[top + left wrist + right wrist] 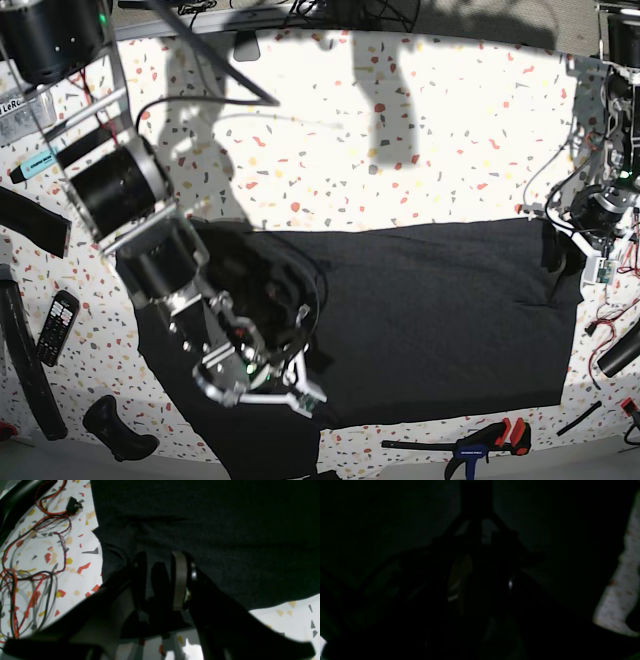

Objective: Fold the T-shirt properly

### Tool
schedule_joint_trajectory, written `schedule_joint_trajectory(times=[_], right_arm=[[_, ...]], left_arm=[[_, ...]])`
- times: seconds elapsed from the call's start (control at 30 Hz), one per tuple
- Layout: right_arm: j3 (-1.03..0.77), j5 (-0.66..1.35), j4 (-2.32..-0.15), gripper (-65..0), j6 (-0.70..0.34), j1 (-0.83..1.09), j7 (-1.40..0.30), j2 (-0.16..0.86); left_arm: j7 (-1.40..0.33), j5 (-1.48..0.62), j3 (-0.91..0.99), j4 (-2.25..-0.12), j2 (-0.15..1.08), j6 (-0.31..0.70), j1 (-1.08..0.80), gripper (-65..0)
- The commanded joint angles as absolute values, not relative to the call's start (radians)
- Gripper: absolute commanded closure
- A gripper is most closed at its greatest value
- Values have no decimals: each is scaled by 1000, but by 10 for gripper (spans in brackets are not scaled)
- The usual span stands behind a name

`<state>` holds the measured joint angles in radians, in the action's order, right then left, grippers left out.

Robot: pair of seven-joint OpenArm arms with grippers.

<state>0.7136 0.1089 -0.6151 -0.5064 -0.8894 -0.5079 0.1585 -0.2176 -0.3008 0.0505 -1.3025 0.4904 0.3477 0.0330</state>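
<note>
White counter (pixel 450 120) speckled with red, yellow and grey terrazzo flecks, brightly lit from above, with hard shadows across its far half. Along its near edge lies a bar clamp (pixel 470 445); at its left edge, a remote control (pixel 57 325); loose red and black wires (pixel 37 562) at its right edge.

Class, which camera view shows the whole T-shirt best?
The base view: the T-shirt lies spread across the table, most of its outline visible between both arms. The left wrist view shows only one dark patch and an edge near the cables. The right wrist view is nearly black, so little can be made out.
</note>
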Motion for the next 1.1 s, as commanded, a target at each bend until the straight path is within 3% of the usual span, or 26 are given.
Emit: schedule_joint_trajectory(times=[0.0,0.2,0.53,0.67,0.77,0.9,1.07], right_arm=[[707,109,-628,-213,-497,-926,-483,161],[700,105,-628,-212,-385,-885,-450,163],[459,109,-541,-212,-382,-876,-328,160],[356,107,-487,-212,-438,-875,-329,162],[308,110,-518,-212,-492,-885,-472,172],[281,237,-688,-177,-676,-865,-590,202],[280,351,-928,-162,-678,-757,-688,256]], left_arm=[[-196,-308,58,-1320,510,345,47,-161],[-198,-308,58,-1320,510,345,47,-161],[-216,-308,58,-1320,510,345,43,-161],[-215,-308,58,-1320,511,345,36,-161],[-212,-308,58,-1320,511,345,32,-161],[-179,-308,58,-1320,510,345,31,-161],[-165,-308,58,-1320,510,345,30,-161]])
